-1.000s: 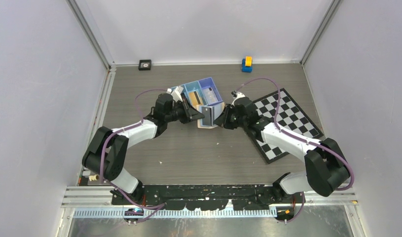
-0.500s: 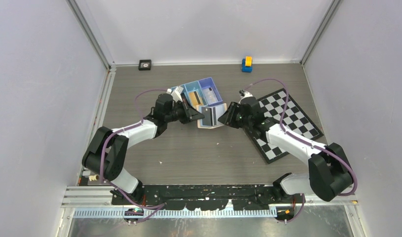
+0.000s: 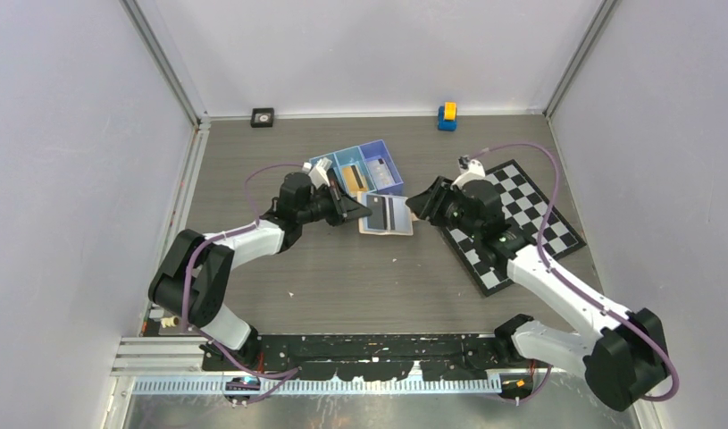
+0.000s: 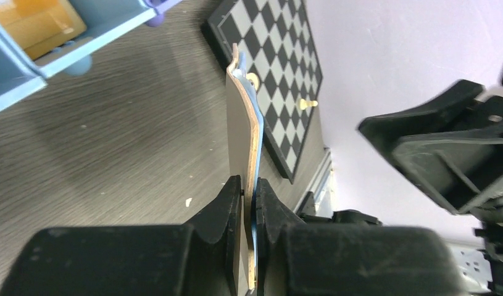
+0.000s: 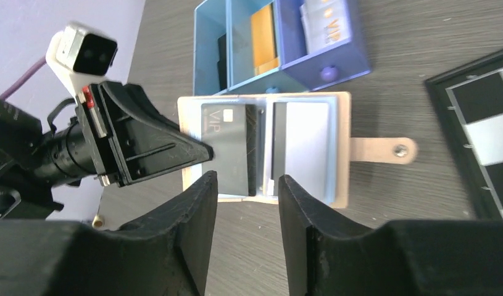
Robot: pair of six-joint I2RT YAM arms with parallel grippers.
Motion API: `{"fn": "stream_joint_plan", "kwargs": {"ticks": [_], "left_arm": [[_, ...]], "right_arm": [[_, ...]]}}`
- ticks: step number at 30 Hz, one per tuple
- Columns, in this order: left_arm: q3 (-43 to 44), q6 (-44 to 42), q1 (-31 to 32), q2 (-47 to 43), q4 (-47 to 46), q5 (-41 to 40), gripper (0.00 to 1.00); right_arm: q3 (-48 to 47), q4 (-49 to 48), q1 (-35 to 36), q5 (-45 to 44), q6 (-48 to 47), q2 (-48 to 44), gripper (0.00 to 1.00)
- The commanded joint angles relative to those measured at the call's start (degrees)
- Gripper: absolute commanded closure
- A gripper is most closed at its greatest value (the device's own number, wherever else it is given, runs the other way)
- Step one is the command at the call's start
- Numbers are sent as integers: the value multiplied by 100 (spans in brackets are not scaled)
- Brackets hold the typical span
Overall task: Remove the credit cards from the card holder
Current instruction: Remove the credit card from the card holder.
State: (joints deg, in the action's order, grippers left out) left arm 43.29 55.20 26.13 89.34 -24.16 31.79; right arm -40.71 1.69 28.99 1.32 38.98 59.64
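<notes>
1. Progress: partway, I'd say. The card holder [image 5: 342, 154] lies opened flat just in front of the blue tray [image 5: 323, 65]. Can't tell whether it's on the desk or just above it.
2. To do: two credit cards sit in its pockets. The dark card [image 5: 226, 145] is on the side nearer the left claw [image 4: 249, 191], the pale card [image 5: 301, 148] on the snap-tab side.
3. Looks done: the tray compartments hold an orange card [image 5: 263, 34], a pale VIP card [image 5: 323, 18] and a dark item [image 5: 221, 55], probably a third card.
4. The left claw is clamped on the holder's edge.
5. The right claw [image 5: 247, 179] has its jaws apart, empty, hovering by the holder's right edge and touching nothing.
6. Count: one holder, one three-compartment tray, two cards in, two or three out.
</notes>
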Motion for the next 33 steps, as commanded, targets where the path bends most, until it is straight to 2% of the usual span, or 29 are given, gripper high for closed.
{"fn": "stream_joint_plan", "kwargs": {"ticks": [1,6,10,16,22,33], "left_arm": [[-56,374,-20,-95,-1217,509,100],[-87,614,-20,-43,-1667,721,100],[-89,820,-20,14,-1960,876,100],[-92,1317,-20,240,-2723,1176,100],[-110,1477,-20,277,-2941,1214,100],[-193,1748,-33,267,-3358,1241,100]], "right_arm": [[-88,-709,-22,1050,48,598,57],[112,-1803,-392,2286,780,1286,59],[313,-2634,-646,2844,1279,1613,59],[555,-3550,-769,3211,1758,1731,59],[745,-4340,-821,3447,2150,1727,61],[1082,-5619,-934,3604,2809,1726,80]]}}
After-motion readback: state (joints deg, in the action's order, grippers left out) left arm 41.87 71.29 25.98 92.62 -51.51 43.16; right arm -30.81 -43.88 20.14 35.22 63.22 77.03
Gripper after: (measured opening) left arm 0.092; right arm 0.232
